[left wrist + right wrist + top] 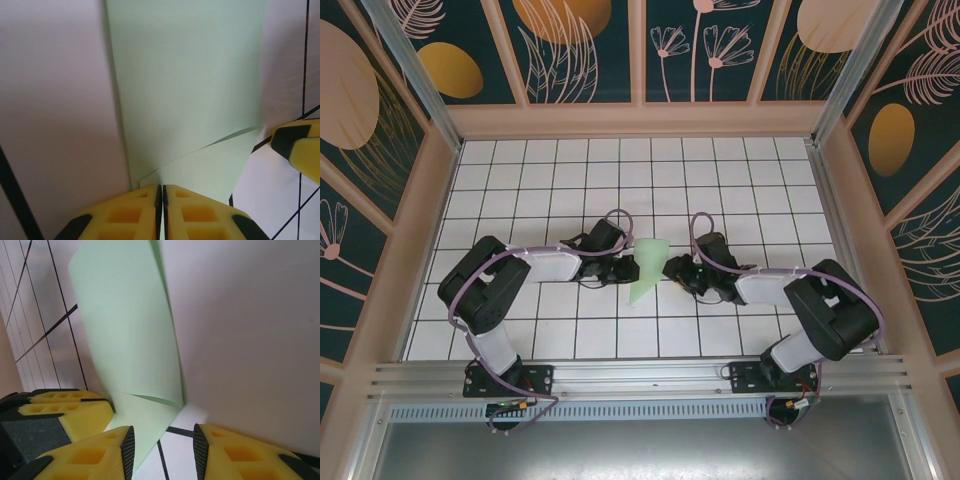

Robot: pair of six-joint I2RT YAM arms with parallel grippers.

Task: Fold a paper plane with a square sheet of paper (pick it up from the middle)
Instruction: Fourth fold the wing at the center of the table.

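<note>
Two grippers flank the half-folded paper plane (647,266) at the centre of the table (720,165). The left gripper (161,189), at its nine o'clock, is clamped on its edge. The right gripper (163,434), at three o'clock, gapes, seemingly holding nothing. Folding looks midway; next, the right must regrip to crease.

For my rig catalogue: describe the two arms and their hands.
The left arm and right arm are black with white forearm shells and looping purple cables. The left hand and right hand have yellow pocketed fingers with black pads.
</note>
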